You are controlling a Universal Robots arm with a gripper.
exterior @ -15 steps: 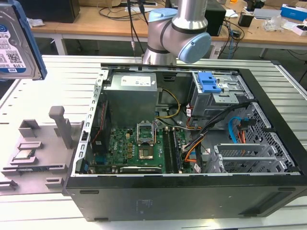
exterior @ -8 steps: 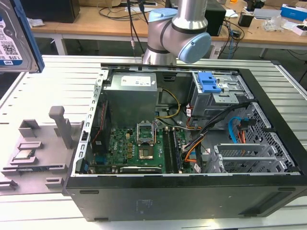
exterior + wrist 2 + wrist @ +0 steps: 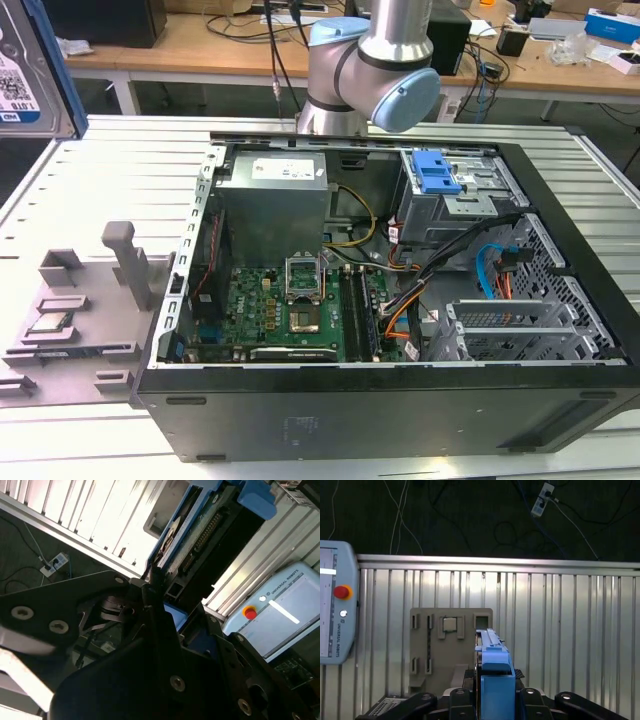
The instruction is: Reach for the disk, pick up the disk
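The pincer (image 3: 495, 697) is clamped on the disk (image 3: 494, 672), which stands on edge between its black fingers (image 3: 465, 696), blue frame outward; the disk hangs in the air well above the grey fixture (image 3: 451, 647) on the ribbed desk (image 3: 570, 630); the first wrist view has a pendant (image 3: 335, 605) lying beside the fixture; the second wrist view shows the disk's green board and connector row; the exterior view shows its labelled face, and an open case (image 3: 400, 410) beside the fixture with the arm (image 3: 370, 70) behind.
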